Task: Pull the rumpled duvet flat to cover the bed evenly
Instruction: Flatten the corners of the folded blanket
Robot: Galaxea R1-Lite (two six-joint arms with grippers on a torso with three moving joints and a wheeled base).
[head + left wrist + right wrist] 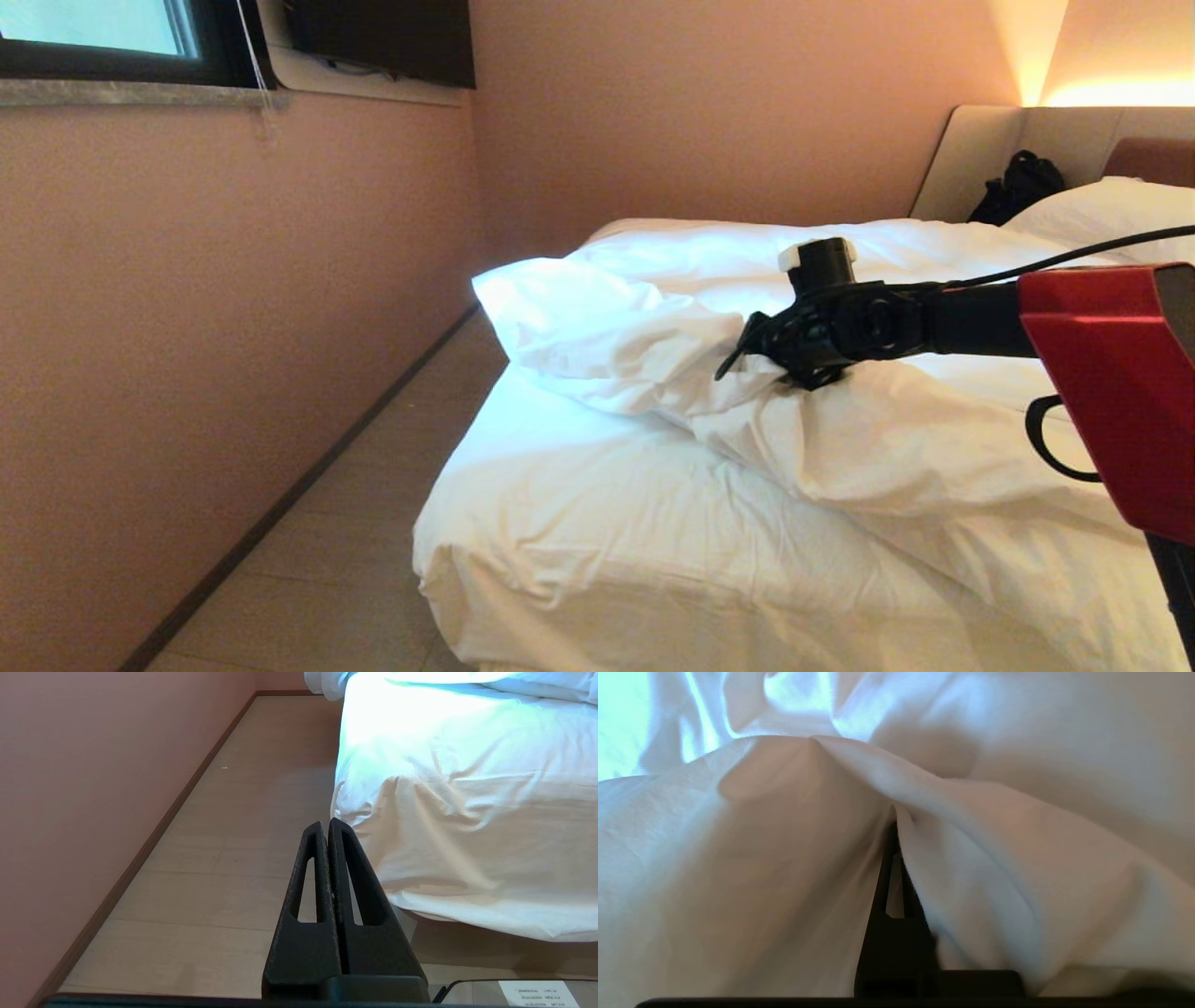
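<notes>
Judging progress: early, most of the job is left. Landmark for everything below is the bed (579, 560).

Nearest me, the long side of the bed is bare fitted sheet (458, 826), wrinkled, hanging over the corner, nothing covering it. My left end effector (325, 823) sits low beside that foot corner, over the floor (224, 858), pointing along the gap between bed and wall (233, 280). Fingers pressed together, holding nothing, clear of the sheet. Parked.

Further across the bed, the duvet (887, 448) lies bunched in a thick ridge running diagonally across the middle, with one puffy corner sticking out over the wall-side edge. It covers the middle and far part only, not evenly.

My right end effector (738, 359) is on that ridge, arm reaching in roughly level from the side of the bed away from the wall. Right wrist view shows the fingers (888, 877) clamped shut with duvet fabric pinched up into a peak around them, so I read that as a grip on a fold.

Beyond that, at the head end: a pillow (1111, 210), a dark bag (1018, 187) against the headboard (971, 149).

Remaining, as I judge it: drag the ridge toward the near side, then square up both sides.
</notes>
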